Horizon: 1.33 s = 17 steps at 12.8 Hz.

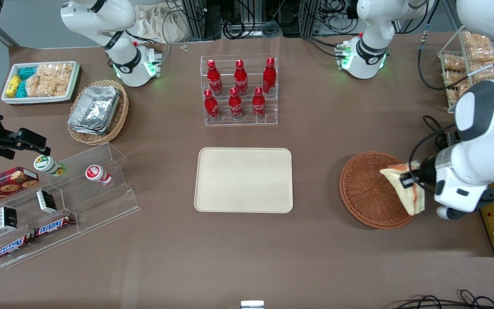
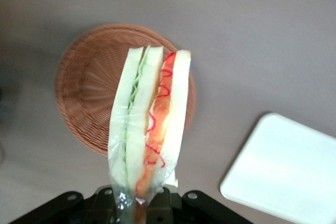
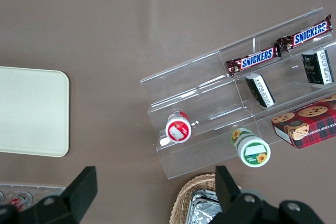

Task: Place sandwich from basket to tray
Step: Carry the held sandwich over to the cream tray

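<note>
- Wrist view shows the gripper (image 2: 144, 205) pinched tight on one end of the sandwich (image 2: 149, 124), with the rest of the sandwich sticking out away from it.
- From the front, the gripper (image 1: 411, 178) holds the sandwich (image 1: 403, 189) in the air, over the edge of the basket (image 1: 365, 189) that is nearest the working arm.
- You can see white bread, green bits and an orange-red middle through the clear wrap.
- The basket looks bare inside now, so I think the sandwich is already lifted out.
- The tray (image 1: 243, 179) sits flat on the table (image 1: 247, 257), well apart from the basket, toward the middle. Nothing is on it.
- The tray (image 2: 283, 174) also shows in the wrist view, beside the basket (image 2: 86, 98).
- I think the sandwich is light and soft. A hard squeeze could squash the bread or push the filling out.
- The wrap looks smooth, so it may be slippery.
- The hold is near one end only, so the loose end may droop or swing on the way.
- A slow trip to the tray and a low drop look safest.
</note>
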### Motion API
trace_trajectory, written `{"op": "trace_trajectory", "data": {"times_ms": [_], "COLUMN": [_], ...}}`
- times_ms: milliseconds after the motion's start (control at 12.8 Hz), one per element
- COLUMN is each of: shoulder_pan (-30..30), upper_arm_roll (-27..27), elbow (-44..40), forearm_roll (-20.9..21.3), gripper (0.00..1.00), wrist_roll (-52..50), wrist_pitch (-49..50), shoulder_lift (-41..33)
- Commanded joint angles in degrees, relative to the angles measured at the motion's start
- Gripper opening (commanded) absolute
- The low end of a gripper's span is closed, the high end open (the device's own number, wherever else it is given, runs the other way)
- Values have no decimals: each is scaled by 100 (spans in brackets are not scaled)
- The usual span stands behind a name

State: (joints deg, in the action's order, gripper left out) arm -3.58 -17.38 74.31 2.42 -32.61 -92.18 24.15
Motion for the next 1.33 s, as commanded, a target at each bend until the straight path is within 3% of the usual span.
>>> {"op": "trace_trajectory", "data": {"times_ms": [0,627,1255], "shoulder_pan": [137,1622,2098], "upper_arm_roll": [-467,-459,-459], "elbow": [-136,250,453], "forearm_roll": [13,329,487], "gripper": [0,4,2], "wrist_roll": [-131,-1133,-1081], "wrist_pitch": [8,-1247,-1724], "shoulder_lift": [169,1012,2076]}}
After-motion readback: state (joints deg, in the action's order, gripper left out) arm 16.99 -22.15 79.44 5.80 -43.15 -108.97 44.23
